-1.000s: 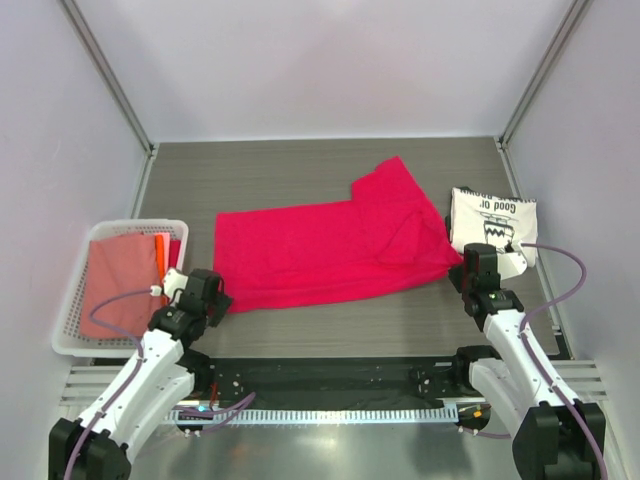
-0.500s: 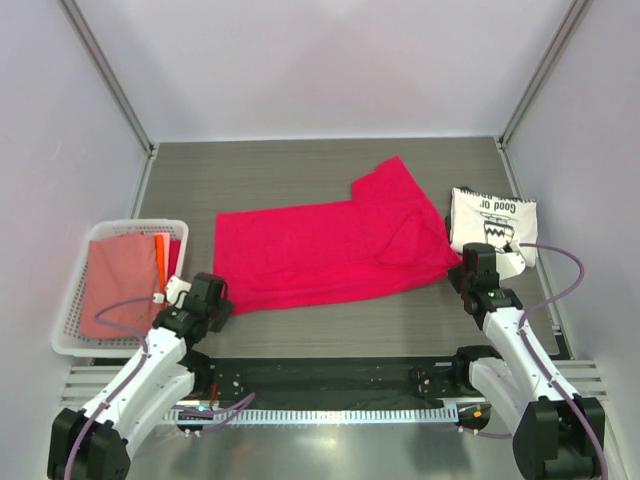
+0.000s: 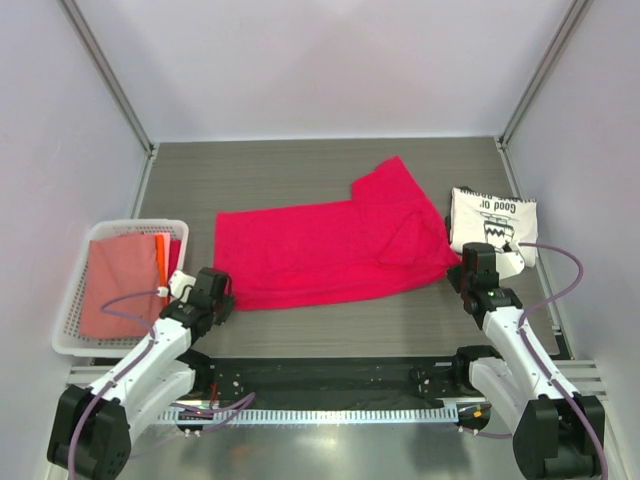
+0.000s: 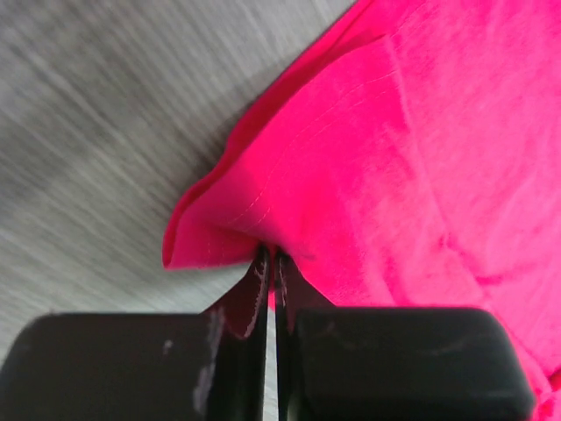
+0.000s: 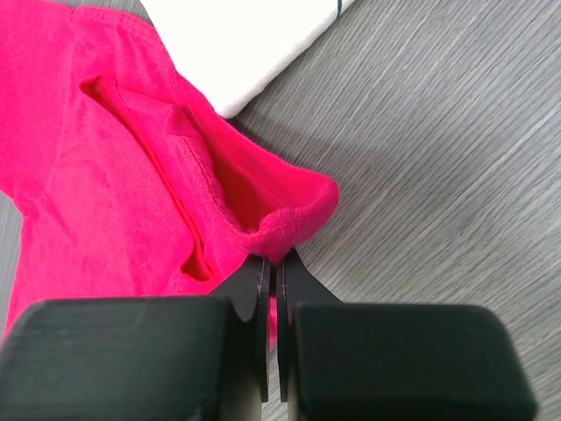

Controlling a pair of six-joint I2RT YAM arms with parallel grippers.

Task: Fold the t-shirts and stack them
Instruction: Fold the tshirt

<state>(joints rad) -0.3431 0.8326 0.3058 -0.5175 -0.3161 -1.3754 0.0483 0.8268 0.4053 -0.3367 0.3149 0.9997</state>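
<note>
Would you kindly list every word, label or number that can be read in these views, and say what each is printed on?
"good": black print on the cream t-shirt, top view.
The short word before it is too small to read.
Crimson-pink t-shirt: no text visible.

The spread tee [image 3: 320, 250] lay mid-table, the folded tee [image 3: 492, 225] just right of it, the basket [image 3: 66, 330] near its left end, holding cloth [image 3: 120, 285].
</note>
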